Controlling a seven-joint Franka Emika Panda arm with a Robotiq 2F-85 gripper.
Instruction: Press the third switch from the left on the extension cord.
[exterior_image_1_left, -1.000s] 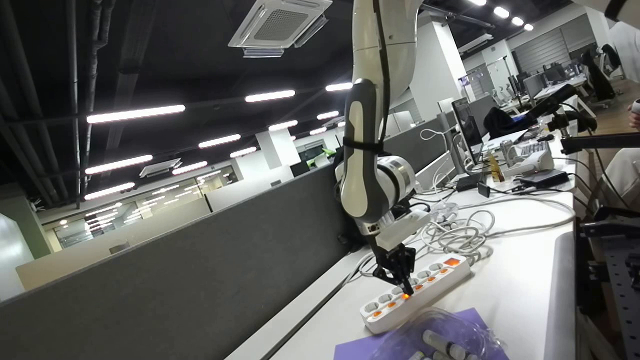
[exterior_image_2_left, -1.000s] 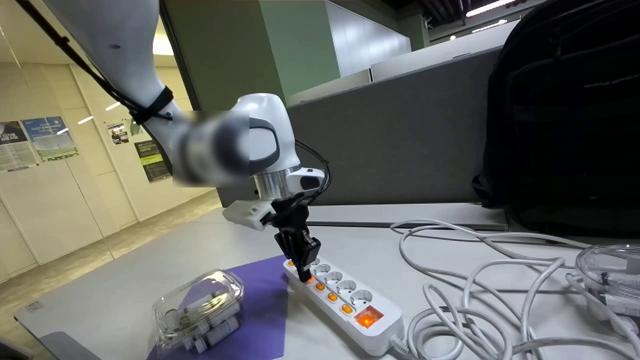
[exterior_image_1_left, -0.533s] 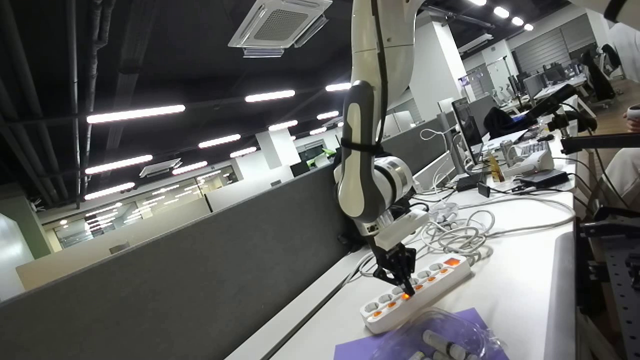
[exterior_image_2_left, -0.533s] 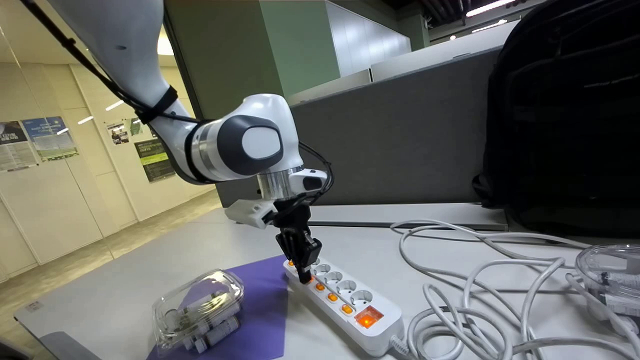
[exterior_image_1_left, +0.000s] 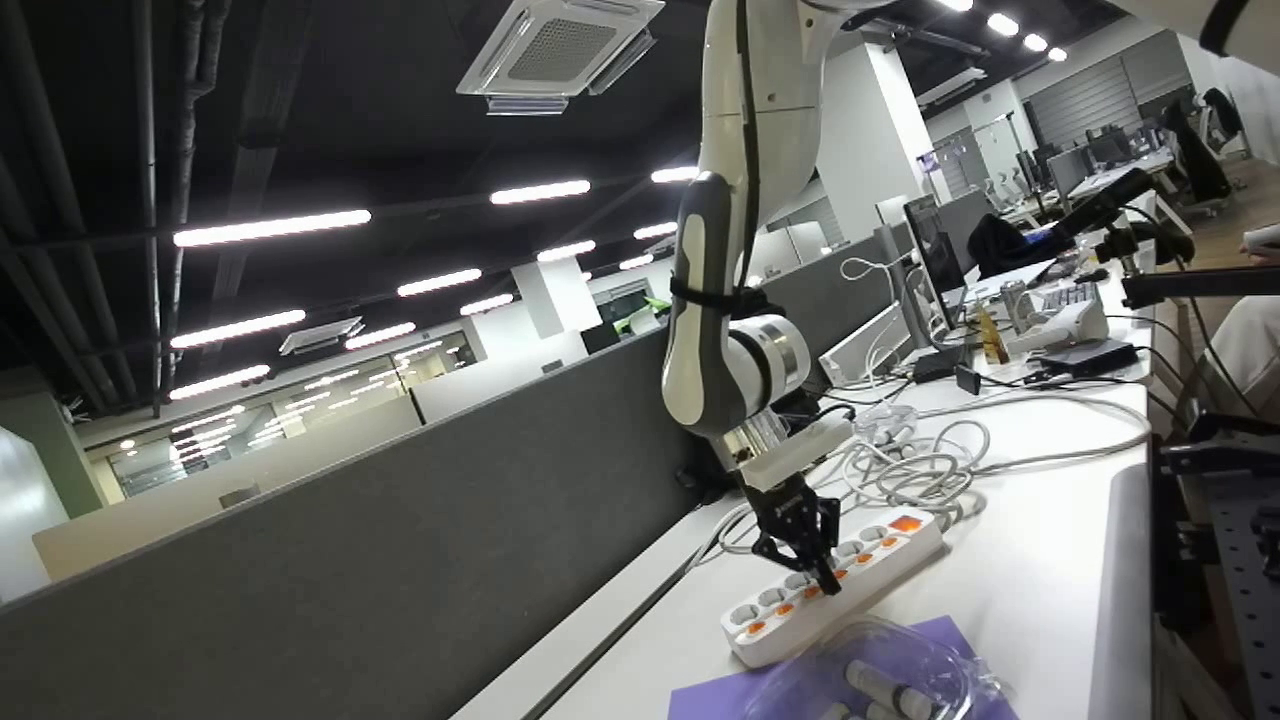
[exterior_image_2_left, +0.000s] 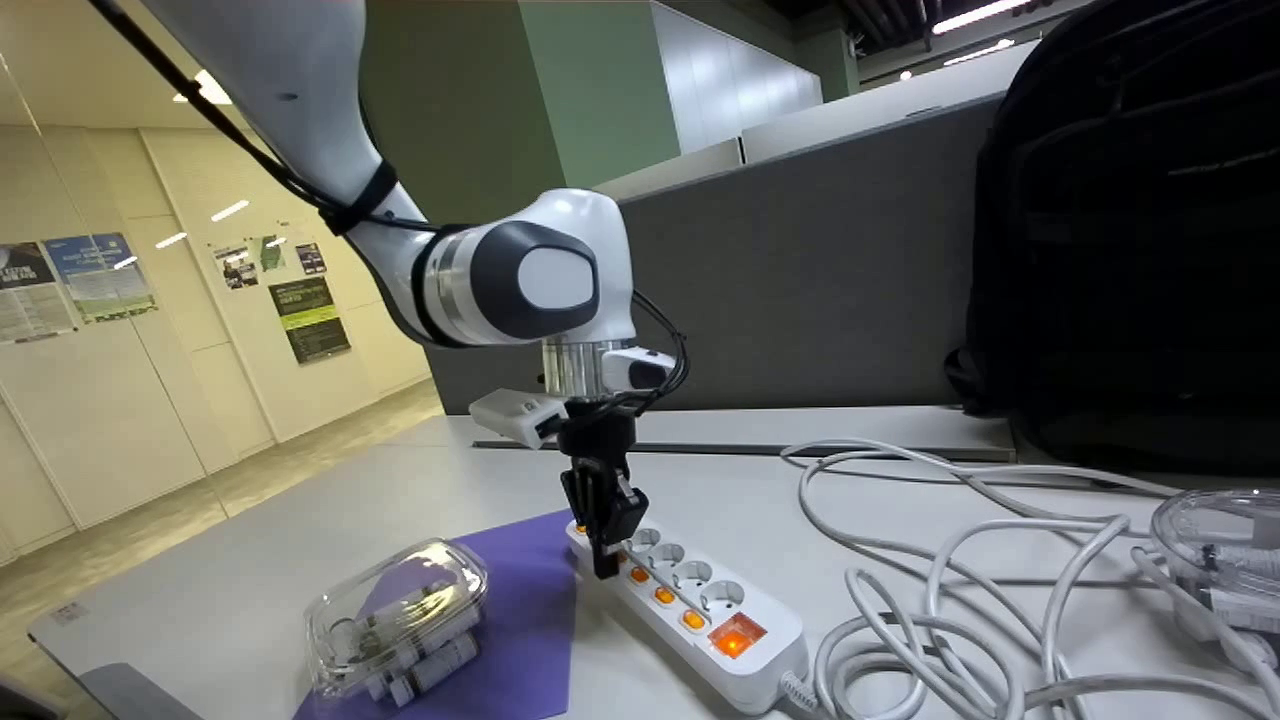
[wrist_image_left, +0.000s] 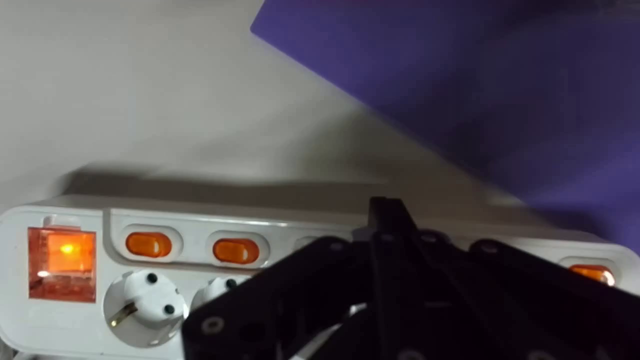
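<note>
While my claw, clenched on nothing, stands at the switch-side edge of the extension cord, I judge the latter, flat on the desk, light, stiff, prone to slide, best gripped across its width.

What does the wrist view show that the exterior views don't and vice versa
Only the wrist view gives a clear look at the metal contact inside the socket nearest the lit switch. Only the exterior views show the white arm and the grey partition, plus a black backpack in an exterior view. All share the power strip, its lit switch, the purple sheet and the gripper.
</note>
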